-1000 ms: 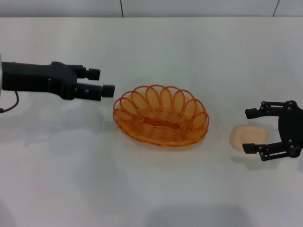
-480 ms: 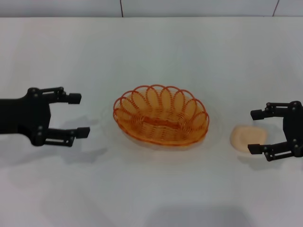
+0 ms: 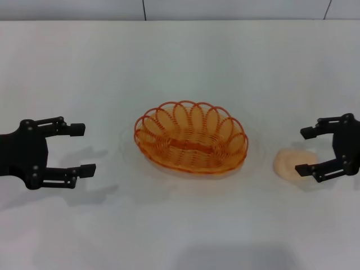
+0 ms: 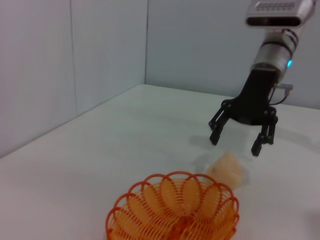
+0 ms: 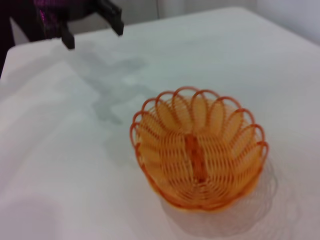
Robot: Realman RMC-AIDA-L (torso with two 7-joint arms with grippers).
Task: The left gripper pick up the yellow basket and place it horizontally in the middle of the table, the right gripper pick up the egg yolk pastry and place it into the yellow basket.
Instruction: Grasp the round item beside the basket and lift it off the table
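Note:
The yellow basket (image 3: 191, 136) stands upright and empty in the middle of the white table (image 3: 180, 56), long side across; it also shows in the left wrist view (image 4: 172, 211) and the right wrist view (image 5: 198, 146). The egg yolk pastry (image 3: 290, 163) lies on the table right of the basket, also seen in the left wrist view (image 4: 227, 168). My left gripper (image 3: 79, 149) is open and empty, well left of the basket. My right gripper (image 3: 306, 151) is open, its fingers well above the table, the front one over the pastry's right side and the back one beyond it; the left wrist view shows it (image 4: 237, 142) hovering over the pastry.
The table's far edge meets a grey wall (image 3: 225, 8). My left gripper's fingertips (image 5: 114, 16) show far off in the right wrist view, with its shadow on the table.
My left gripper has drawn back left and toward the front, away from the basket, and turned so its open fingers show. My right gripper has shifted slightly right and back beside the pastry.

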